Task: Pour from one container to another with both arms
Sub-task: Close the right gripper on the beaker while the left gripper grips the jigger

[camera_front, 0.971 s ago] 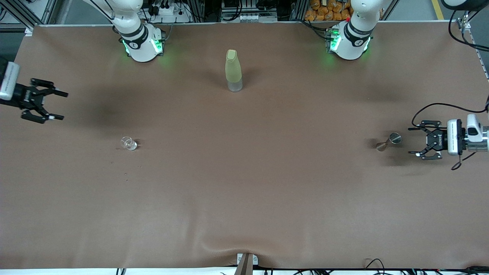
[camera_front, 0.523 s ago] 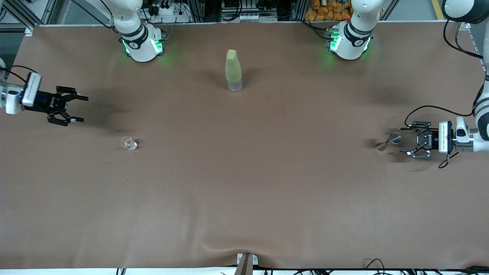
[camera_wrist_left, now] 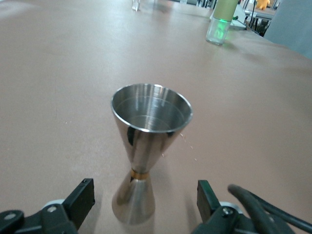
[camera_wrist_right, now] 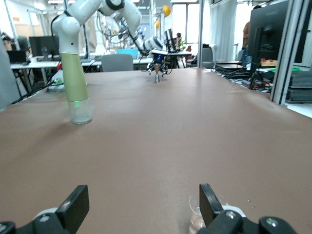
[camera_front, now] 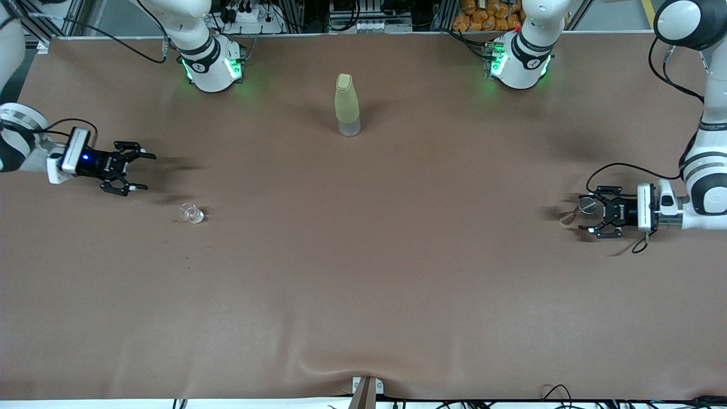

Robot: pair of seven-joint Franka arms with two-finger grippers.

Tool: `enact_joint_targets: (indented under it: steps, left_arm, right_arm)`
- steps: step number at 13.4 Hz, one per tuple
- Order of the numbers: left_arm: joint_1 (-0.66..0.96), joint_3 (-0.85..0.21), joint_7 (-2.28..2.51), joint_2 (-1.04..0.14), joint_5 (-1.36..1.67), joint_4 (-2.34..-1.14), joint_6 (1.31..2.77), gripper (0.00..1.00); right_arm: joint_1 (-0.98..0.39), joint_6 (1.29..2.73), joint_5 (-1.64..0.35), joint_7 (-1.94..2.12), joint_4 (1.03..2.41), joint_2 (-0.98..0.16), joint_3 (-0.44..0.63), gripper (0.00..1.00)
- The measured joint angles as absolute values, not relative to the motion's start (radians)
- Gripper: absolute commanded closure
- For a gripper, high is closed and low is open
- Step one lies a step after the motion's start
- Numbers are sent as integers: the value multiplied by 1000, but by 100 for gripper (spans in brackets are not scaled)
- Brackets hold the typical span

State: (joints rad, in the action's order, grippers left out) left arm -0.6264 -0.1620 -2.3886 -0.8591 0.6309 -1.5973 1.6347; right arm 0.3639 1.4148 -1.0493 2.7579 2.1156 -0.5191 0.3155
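A steel jigger [camera_front: 573,212] stands upright on the brown table near the left arm's end. My left gripper [camera_front: 585,214] is low over the table and open, and the jigger's base [camera_wrist_left: 133,204] stands between its fingers [camera_wrist_left: 82,197] with gaps on both sides. A small clear glass [camera_front: 192,213] stands toward the right arm's end. My right gripper [camera_front: 145,170] is open beside the glass and holds nothing. In the right wrist view the glass [camera_wrist_right: 194,214] is partly hidden by one finger [camera_wrist_right: 208,201], at the edge of the gap of the gripper [camera_wrist_right: 141,202].
A tall yellow-green bottle [camera_front: 347,105] with a clear base stands mid-table near the arm bases, seen also as the bottle [camera_wrist_right: 76,87] and the bottle [camera_wrist_left: 222,19]. The brown table cover [camera_front: 363,272] has a ripple at its near edge.
Both grippers have come inward and lower over the table. The left gripper has advanced until its open fingers straddle the jigger. The right gripper has moved closer to the glass.
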Motion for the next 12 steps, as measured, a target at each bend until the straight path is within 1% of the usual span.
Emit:
enact_joint_targets:
  steps: [5,8,10,11,12]
  left_arm:
    - [-627,-164,-2397,-866,637,-1590,1635,19]
    - [-626,-165,-2397,-866,663,-1587,1635,28]
    - [-626,-166,-2397,-866,672,-1587,1634,28]
    - [-626,-166,-2397,-866,679,-1587,1634,30]
    - [-626,-167,-2397,-866,686,-1587,1633,34]
  right_arm:
    - [367,1397,-1179,2779,2063,-643,303,0]
    - [367,1396,-1239,2787,2008,-691,278,0]
    - [367,1396,-1262,2788,1982,-714,276,0]
    - [368,1396,-1266,2790,1972,-728,276,0]
    - [368,1396,-1273,2795,1962,-744,276,0]
